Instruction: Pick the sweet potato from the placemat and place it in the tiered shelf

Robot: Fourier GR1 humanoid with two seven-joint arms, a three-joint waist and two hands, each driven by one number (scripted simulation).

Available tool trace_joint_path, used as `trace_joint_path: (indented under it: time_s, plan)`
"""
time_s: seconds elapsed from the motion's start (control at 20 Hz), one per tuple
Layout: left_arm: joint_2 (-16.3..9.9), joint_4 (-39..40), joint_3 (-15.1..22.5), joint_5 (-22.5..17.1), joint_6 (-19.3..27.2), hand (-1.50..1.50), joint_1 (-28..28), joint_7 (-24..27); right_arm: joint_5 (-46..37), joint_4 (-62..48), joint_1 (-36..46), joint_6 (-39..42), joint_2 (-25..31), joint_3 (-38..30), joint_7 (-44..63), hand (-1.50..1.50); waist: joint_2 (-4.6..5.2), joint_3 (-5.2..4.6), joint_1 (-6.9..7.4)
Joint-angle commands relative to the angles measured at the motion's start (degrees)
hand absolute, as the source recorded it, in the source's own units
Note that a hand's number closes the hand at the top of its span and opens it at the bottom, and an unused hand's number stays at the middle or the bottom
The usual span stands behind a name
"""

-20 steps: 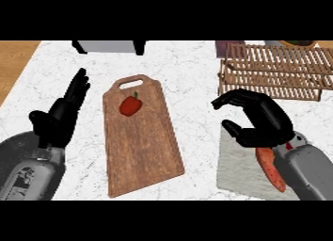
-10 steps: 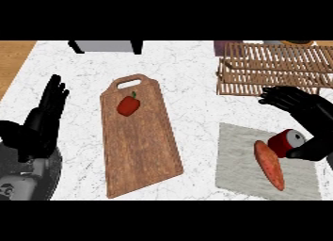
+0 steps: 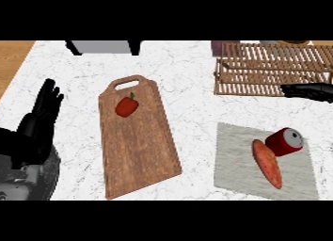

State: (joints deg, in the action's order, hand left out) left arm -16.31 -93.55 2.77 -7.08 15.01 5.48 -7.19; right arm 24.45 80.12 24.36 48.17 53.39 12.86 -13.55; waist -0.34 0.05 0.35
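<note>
Your right robot hand (image 3: 315, 90), fingers straight and holding nothing, is nearer the sweet potato (image 3: 266, 163), which lies on the placemat (image 3: 237, 176) toward 7 o'clock from it, long axis 11-to-5, touching a can (image 3: 285, 141), shelf (image 3: 273, 68) untouched.

Red pepper (image 3: 126, 106) on wooden cutting board (image 3: 141, 155), red can (image 3: 285, 141) lying tipped, marble counter (image 3: 190, 108)

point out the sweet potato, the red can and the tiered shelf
sweet potato (image 3: 267, 163), head view, middle of its orange body on the placemat
red can (image 3: 284, 142), head view, its red side, lying beside the sweet potato
tiered shelf (image 3: 266, 61), head view, slats of its upper tier
</note>
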Motion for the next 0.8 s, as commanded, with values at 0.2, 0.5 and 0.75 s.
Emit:
trace_joint_path:
  time_s: [0.2, 0.5, 0.75]
  plan:
    - [-0.71, -4.50, -0.33, 0.51, 1.23, 0.00, -1.08, -4.26, -24.79, 19.75, -2.22, -8.31, 3.44, 4.33, 0.27, -1.50, -0.38, 0.05, -1.12]
    - [1.15, -2.06, -0.32, 0.92, -0.64, 0.00, -2.91, 0.43, -34.09, 24.88, -7.09, -12.15, -0.88, 6.39, 7.62, -1.50, 0.23, -0.07, -0.47]
    - [0.54, -3.12, -1.12, 0.69, -2.05, 0.00, -4.70, 0.53, -48.50, 23.87, -12.19, -17.87, -1.17, 9.13, 3.89, -1.50, 0.27, -0.02, -0.19]
